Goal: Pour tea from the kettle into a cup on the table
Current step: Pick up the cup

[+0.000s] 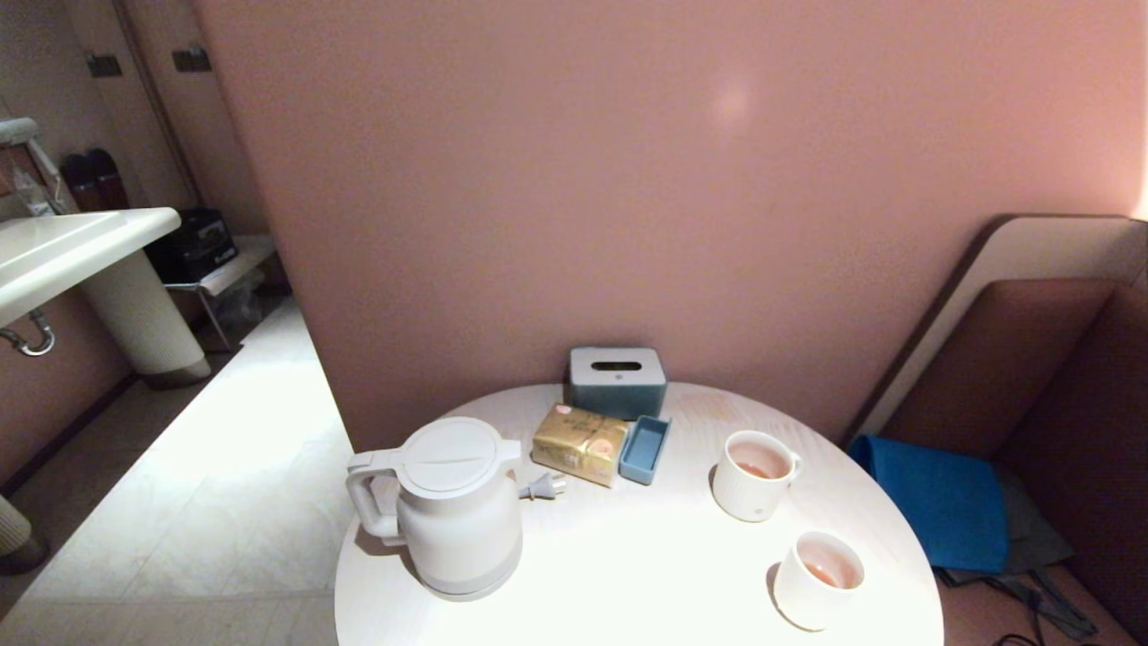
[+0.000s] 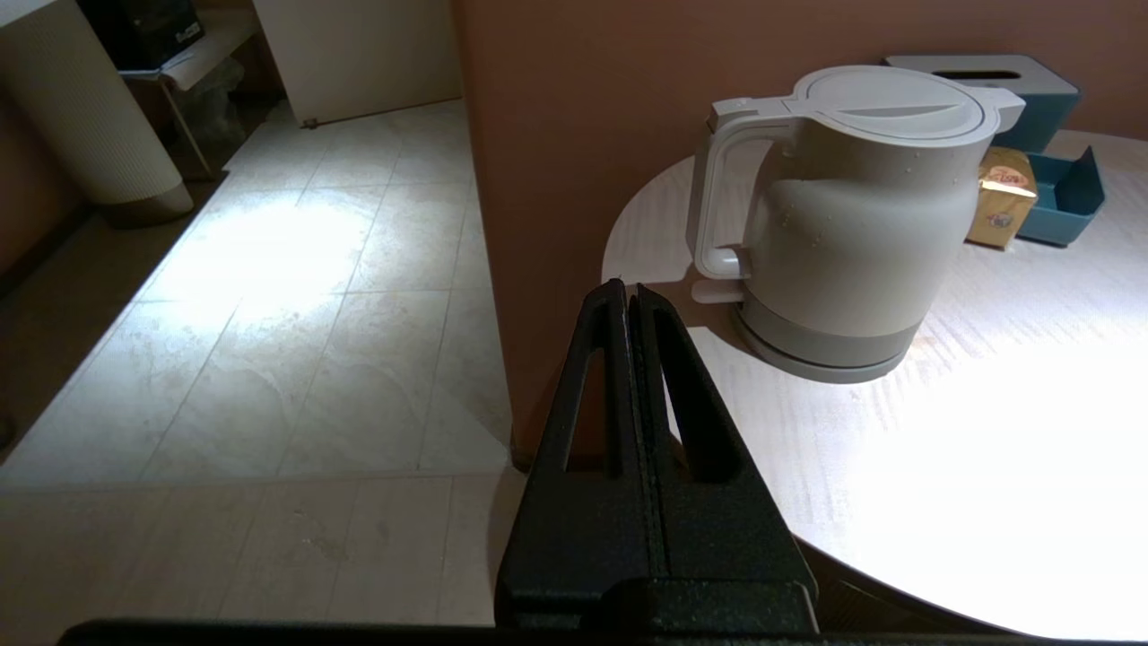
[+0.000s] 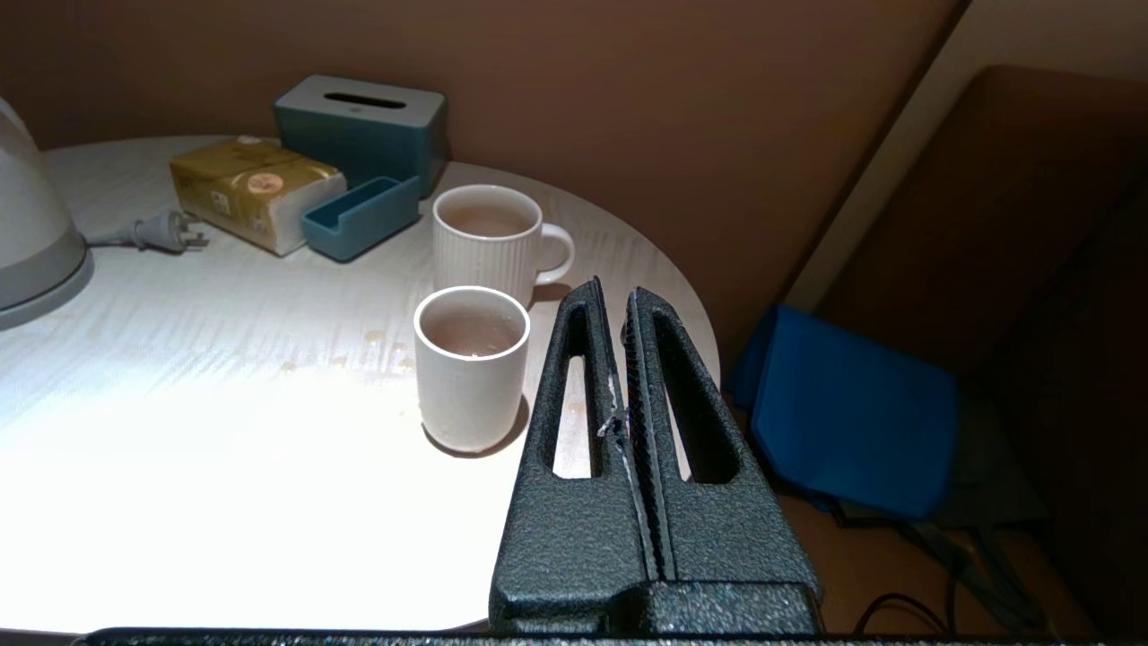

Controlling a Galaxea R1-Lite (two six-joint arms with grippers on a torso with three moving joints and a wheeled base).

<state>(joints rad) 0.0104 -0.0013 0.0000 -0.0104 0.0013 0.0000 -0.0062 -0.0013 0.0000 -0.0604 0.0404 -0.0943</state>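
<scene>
Pink wall behind round table (image 1: 628,556); kettle (image 1: 457,511) upright near left edge, cup (image 1: 816,579) with tea (image 1: 821,574) near right edge, mug (image 1: 755,475) behind; left gripper (image 2: 628,292) and right gripper (image 3: 612,292) closed, empty, off the table edge

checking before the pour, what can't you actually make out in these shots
- How much tea the kettle holds: lid on and opaque walls in the head and left wrist views.
- Kettle in the right wrist view: cut off at the picture's edge.
- Both arms: outside the head view; left gripper and right gripper, both shut, show only in their wrist views.
- Cup's far side: hidden.
</scene>
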